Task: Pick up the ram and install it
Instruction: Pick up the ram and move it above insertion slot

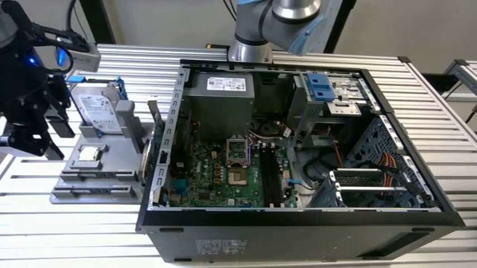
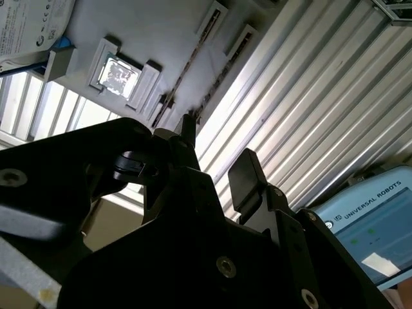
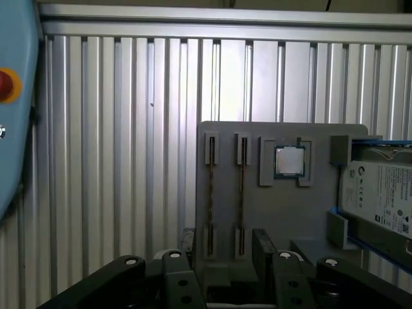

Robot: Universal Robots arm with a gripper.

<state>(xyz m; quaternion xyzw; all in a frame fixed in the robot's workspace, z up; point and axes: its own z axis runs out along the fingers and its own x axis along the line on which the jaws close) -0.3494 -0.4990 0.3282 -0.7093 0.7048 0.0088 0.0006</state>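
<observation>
The hand (image 3: 225,250) hangs near the edge of the grey tray (image 3: 283,219), fingers (image 3: 262,248) apart, nothing between them. This looks like the approach, with the pick not yet made. The ram (image 3: 210,193) stands on edge in its groove straight ahead of the fingers, untouched, and a second stick (image 3: 241,193) sits just beside it in the neighbouring groove. Beyond the sticks, further from the hand, the tray carries the CPU (image 3: 289,161) in its square nest, and past that the drive (image 3: 380,187). The ribbed worktop (image 3: 129,161) runs bare off to the hand's other side. By the look of it, the grasp calls for the fingers squared up across the thin edge of one stick. The narrow gap to its neighbour leaves little room for a finger to slip in. In the exterior view the open case (image 1: 298,229) lies on the far side of the tray from the hand, well apart. The board (image 1: 216,173) is inside it, and its black slots (image 1: 270,176) look vacant. The case wall stands between tray and slots, and cables (image 1: 274,132) crowd the far end of them.
</observation>
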